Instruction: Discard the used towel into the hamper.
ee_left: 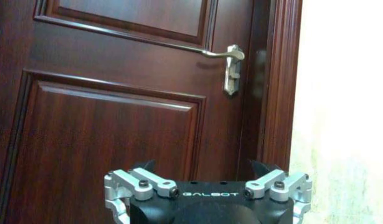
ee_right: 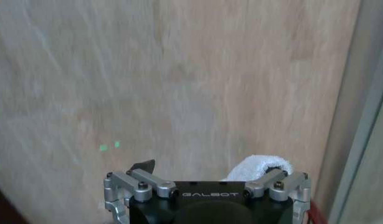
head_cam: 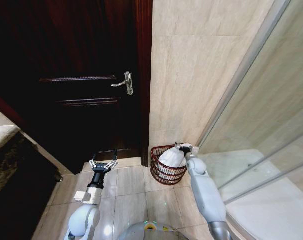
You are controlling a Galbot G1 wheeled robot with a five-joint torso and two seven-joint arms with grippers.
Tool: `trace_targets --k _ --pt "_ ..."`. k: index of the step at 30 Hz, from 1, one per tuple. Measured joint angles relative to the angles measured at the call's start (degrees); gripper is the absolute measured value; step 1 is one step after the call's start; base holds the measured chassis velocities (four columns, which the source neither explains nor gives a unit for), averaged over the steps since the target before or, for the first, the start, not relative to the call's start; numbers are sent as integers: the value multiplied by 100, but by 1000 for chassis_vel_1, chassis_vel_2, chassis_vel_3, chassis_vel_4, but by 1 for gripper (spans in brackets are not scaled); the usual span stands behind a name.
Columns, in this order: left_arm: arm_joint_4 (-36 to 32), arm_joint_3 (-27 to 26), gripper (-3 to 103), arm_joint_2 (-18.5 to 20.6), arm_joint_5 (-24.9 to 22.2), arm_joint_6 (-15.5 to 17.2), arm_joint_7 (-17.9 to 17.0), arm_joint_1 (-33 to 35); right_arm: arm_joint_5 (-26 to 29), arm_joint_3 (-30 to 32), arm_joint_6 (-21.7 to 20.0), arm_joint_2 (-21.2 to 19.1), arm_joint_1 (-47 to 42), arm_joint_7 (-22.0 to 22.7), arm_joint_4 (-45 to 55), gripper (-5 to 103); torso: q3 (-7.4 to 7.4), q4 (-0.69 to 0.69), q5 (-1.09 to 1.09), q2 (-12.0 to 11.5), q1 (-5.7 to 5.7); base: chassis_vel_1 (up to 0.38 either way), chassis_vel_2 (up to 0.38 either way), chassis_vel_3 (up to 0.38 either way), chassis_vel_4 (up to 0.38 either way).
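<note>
Right claw (head_cam: 183, 147) is open over towel (head_cam: 171, 158) in hamper (head_cam: 166, 175).

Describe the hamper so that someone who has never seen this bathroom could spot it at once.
Start at the dark wooden door with the metal lever handle, then move to the beige tiled wall beside it. At the foot of that wall, on the floor by the glass shower screen, stands the hamper. It is a round, dark red wire basket, with a white towel bulging from its top.

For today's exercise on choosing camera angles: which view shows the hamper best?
The head view: the whole hamper stands by the wall with the white towel in it, under the right gripper. The right wrist view catches a red sliver of it; the left wrist view faces the door.
</note>
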Motion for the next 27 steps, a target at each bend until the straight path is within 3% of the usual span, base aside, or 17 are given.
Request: trace_targets --k 6,9,12,17,27 --pt "-29 -4 100 10 -7 11 -4 16 294 -170 -1240 -251 -178 -361 -374 100 0 -3 0 0 0 0 0 0 0" --pt "-61 -19 100 -1 -17 11 -8 31 396 -118 -1377 -192 -135 -444 -576 100 0 -4 1 0 0 0 0 0 0" --pt "-82 -28 100 3 -22 11 -12 42 534 -84 -1347 -126 24 -358 -590 100 0 1 1 0 0 0 0 0 0" --pt "-86 -40 100 7 -32 12 -22 31 442 -131 -858 -141 227 -241 -260 100 0 0 1 0 0 0 0 0 0" --pt "-27 -51 100 27 -114 -15 -25 20 798 -168 -1057 -666 267 212 1339 100 0 -1 0 0 0 0 0 0 0"
